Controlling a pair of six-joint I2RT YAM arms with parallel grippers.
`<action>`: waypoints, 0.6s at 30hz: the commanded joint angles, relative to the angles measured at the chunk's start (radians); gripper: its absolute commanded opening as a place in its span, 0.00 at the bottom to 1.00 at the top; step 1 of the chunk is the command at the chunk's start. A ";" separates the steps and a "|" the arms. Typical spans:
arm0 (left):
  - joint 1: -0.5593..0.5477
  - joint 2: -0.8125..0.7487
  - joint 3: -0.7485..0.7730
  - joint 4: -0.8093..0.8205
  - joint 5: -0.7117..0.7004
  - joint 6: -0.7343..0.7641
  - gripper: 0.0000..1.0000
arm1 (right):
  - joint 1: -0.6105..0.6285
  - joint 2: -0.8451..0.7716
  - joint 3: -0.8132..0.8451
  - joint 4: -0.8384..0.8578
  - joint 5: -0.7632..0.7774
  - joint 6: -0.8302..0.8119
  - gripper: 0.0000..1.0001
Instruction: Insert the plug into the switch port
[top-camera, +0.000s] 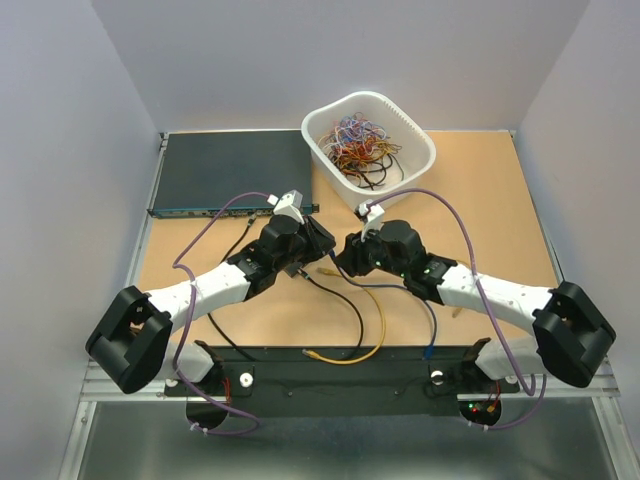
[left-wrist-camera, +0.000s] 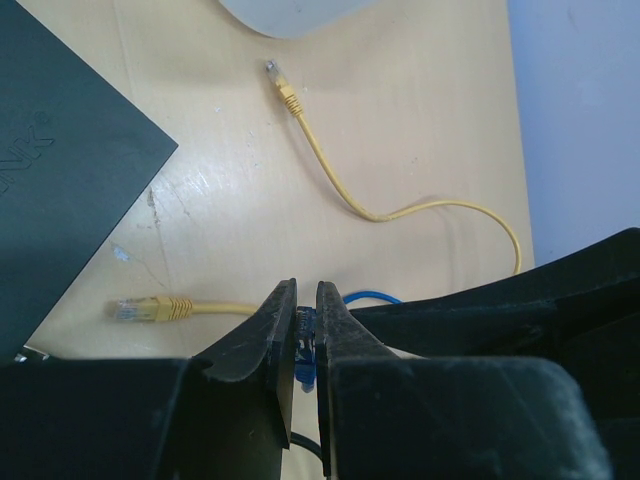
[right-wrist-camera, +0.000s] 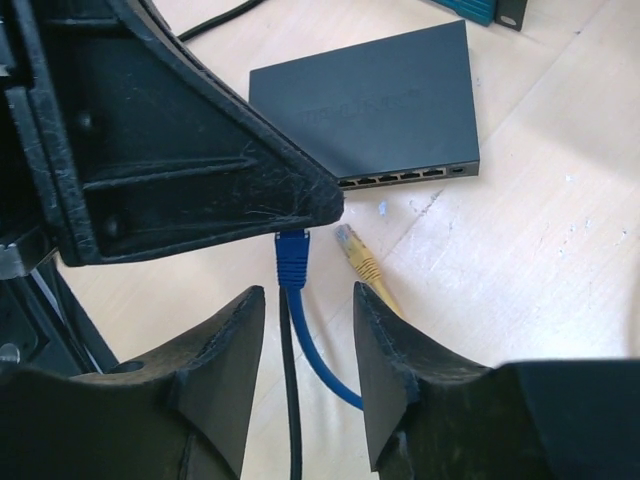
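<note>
Over the table (left-wrist-camera: 420, 120), left pincer (left-wrist-camera: 306, 300) pinches blue plug (right-wrist-camera: 292, 255); right pincer (right-wrist-camera: 310, 293) open astride its cable (right-wrist-camera: 320, 365).

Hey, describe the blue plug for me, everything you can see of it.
The blue plug is a small connector that looks like moulded plastic, with a blue cable trailing from its back. Its front end is pinched in the shut left hand, short of the port row on the small black box. The right hand is open, one finger on each side of the cable, not visibly touching it.
</note>
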 joint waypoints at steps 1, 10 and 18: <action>-0.006 -0.001 0.023 0.039 0.008 0.004 0.00 | 0.012 0.008 0.052 0.037 0.032 0.000 0.45; -0.006 0.000 0.018 0.041 0.010 0.005 0.00 | 0.012 0.039 0.061 0.064 0.012 0.009 0.44; -0.006 0.006 0.019 0.045 0.014 0.005 0.00 | 0.014 0.053 0.072 0.078 -0.007 0.018 0.41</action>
